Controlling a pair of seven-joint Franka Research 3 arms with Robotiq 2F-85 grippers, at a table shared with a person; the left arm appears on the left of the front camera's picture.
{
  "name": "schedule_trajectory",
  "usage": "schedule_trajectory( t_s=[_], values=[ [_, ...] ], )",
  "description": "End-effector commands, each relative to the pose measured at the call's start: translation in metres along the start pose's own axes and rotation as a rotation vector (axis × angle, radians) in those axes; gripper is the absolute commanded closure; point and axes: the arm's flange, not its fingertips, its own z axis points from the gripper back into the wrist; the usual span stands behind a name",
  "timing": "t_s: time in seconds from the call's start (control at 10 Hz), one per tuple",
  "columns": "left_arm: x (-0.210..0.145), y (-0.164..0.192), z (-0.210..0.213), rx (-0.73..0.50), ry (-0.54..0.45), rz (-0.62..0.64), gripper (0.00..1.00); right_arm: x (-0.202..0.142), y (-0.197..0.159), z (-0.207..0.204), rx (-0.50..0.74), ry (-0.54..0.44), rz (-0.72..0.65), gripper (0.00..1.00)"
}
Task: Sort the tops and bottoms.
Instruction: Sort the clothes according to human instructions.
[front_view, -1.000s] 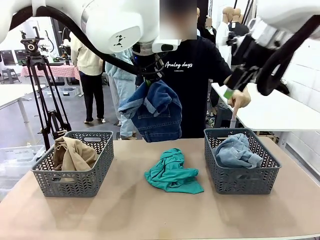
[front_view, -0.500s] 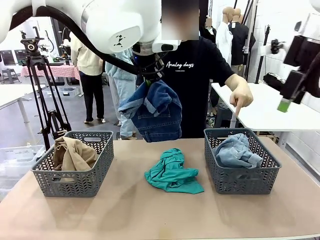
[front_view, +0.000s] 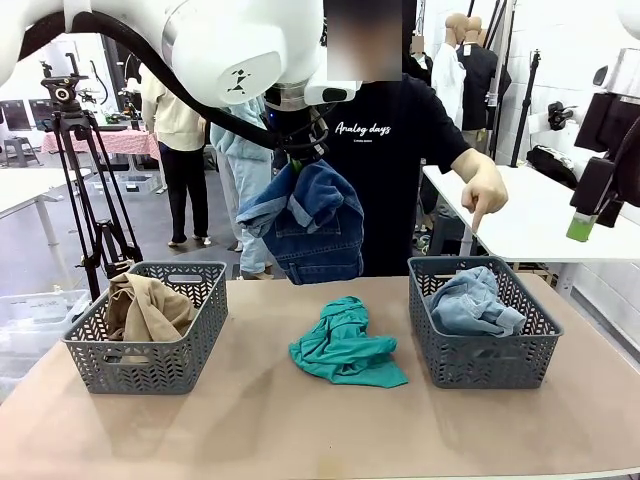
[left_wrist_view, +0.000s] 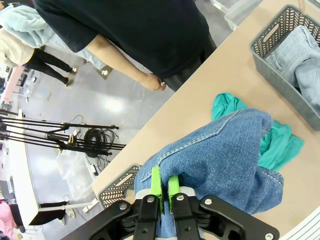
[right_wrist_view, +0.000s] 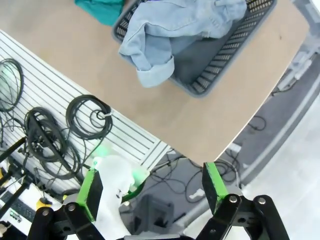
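Observation:
The darker blue denim shorts (front_view: 310, 222) hang high over the table's far middle, with my left gripper (front_view: 295, 160) shut on them; in the left wrist view the green pads (left_wrist_view: 155, 181) pinch the denim (left_wrist_view: 220, 155). A teal-green tee (front_view: 345, 345) lies crumpled at the table's centre. The tan-beige top (front_view: 148, 308) fills the left basket (front_view: 150, 362). Pale light-blue denim (front_view: 474, 302) lies in the right basket (front_view: 480, 355). My right gripper (front_view: 585, 215) hovers open, high at the right edge; its own view looks down on the pale denim (right_wrist_view: 175, 35).
A person in a black printed T-shirt stands at the far side, one hand (front_view: 482, 192) pointing down over the right basket. A camera tripod (front_view: 85, 200) stands left of the table. A white table (front_view: 540, 215) lies behind right.
My right arm has swung away from above the right basket to the right edge of the picture. The left gripper still holds the shorts in the same place.

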Motion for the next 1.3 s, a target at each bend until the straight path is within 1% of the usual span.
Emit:
schedule_trajectory(
  t_s=[0.0, 0.1, 0.2, 0.4, 0.5, 0.6, 0.7, 0.8, 1.1, 1.2],
  values=[
    [0.0, 0.0, 0.0, 0.0, 0.0, 0.0, 1.0, -0.002, 0.003, 0.005, -0.007, -0.008, 0.002, 0.0],
    [0.019, -0.014, 0.017, 0.015, -0.119, 0.007, 1.0, -0.002, 0.003, 0.005, -0.007, -0.008, 0.002, 0.0],
    [0.042, -0.023, 0.022, 0.002, -0.217, 0.041, 1.0, -0.002, 0.003, 0.005, -0.007, -0.008, 0.002, 0.0],
    [0.074, -0.048, 0.014, -0.063, -0.308, 0.093, 1.0, -0.002, 0.003, 0.005, -0.007, -0.008, 0.002, 0.0],
    [0.085, -0.062, 0.005, -0.106, -0.311, 0.116, 1.0, -0.002, 0.003, 0.005, -0.007, -0.008, 0.002, 0.0],
    [0.089, -0.073, -0.004, -0.124, -0.306, 0.137, 1.0, -0.002, 0.003, 0.005, -0.007, -0.008, 0.002, 0.0],
    [0.086, -0.077, -0.012, -0.122, -0.247, 0.145, 1.0, -0.002, 0.003, 0.005, -0.007, -0.008, 0.002, 0.0],
    [0.076, -0.069, 0.005, -0.125, -0.288, 0.099, 1.0, -0.002, 0.003, 0.005, -0.007, -0.008, 0.002, 0.0],
    [0.076, -0.069, 0.005, -0.125, -0.288, 0.099, 1.0, -0.002, 0.003, 0.005, -0.007, -0.008, 0.002, 0.0],
    [0.08, -0.077, -0.007, -0.136, -0.276, 0.11, 1.0, -0.002, 0.003, 0.005, -0.007, -0.008, 0.002, 0.0]
  ],
)
